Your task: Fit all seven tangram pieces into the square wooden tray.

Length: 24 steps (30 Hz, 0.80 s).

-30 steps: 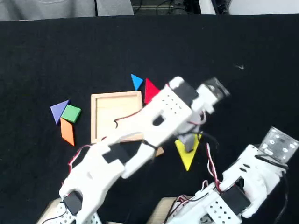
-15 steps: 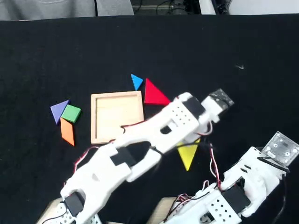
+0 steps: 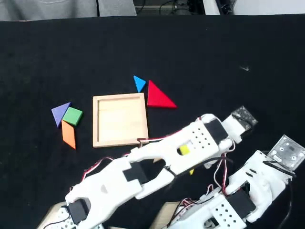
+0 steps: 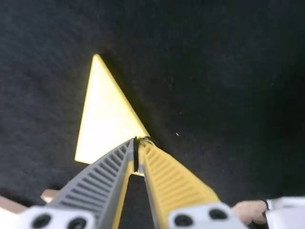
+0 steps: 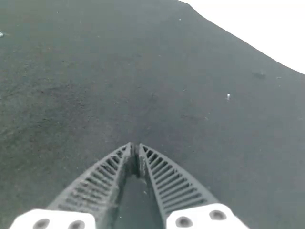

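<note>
Tray: square pale wooden tray (image 3: 119,139), flat on the black cloth (image 3: 238,47), its bare floor in view.

Yellow flat triangle (image 4: 107,121): lies on the cloth off the tray's near right corner, largely under the left arm (image 3: 190,140) in the high view. Its long axis runs roughly in line with the left gripper's fingers, and its sharp apex points away from them.

Left gripper (image 4: 137,143): fingers pressed together, nothing between them, tips over the yellow triangle's near edge.

Right gripper (image 5: 136,151): fingers together, over bare cloth.

Red triangle (image 3: 158,96): just beside the tray's far right corner, one point aimed right.

Small blue triangle (image 3: 139,83): just beside the red one.

Purple triangle (image 3: 59,113), green square (image 3: 73,116) and orange parallelogram (image 3: 68,134): clustered left of the tray, the parallelogram's long axis running near to far.
</note>
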Available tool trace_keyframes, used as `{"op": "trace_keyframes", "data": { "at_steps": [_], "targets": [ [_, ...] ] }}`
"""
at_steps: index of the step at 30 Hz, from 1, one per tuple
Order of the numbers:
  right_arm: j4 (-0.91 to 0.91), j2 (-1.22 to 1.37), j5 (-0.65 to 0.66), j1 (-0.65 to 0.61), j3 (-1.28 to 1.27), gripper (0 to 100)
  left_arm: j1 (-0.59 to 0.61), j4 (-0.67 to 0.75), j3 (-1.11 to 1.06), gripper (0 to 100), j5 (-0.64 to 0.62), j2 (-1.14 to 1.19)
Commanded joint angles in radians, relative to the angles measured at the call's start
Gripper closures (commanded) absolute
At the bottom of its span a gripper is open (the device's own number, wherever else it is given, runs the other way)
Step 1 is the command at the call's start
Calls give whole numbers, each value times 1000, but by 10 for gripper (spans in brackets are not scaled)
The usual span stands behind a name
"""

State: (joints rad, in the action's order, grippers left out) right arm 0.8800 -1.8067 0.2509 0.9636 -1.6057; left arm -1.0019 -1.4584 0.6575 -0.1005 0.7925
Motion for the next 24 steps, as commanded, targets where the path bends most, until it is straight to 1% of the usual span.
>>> {"op": "trace_keyframes", "data": {
  "at_steps": [1,4,10,15,21,24],
  "targets": [
    [-23,-96,-8,12,1,987,-36,37,54,967,-12,20],
    [-23,-96,-8,12,1,987,-30,60,50,967,-12,58],
    [-23,-96,-8,5,-1,987,-19,52,84,968,-12,115],
    [-23,-96,-8,3,-1,987,85,8,104,967,-9,118],
    [-23,-96,-8,3,-1,987,228,-89,94,967,-3,118],
    [-23,-96,-8,3,-1,987,280,-133,99,970,46,118]
  ]
}}
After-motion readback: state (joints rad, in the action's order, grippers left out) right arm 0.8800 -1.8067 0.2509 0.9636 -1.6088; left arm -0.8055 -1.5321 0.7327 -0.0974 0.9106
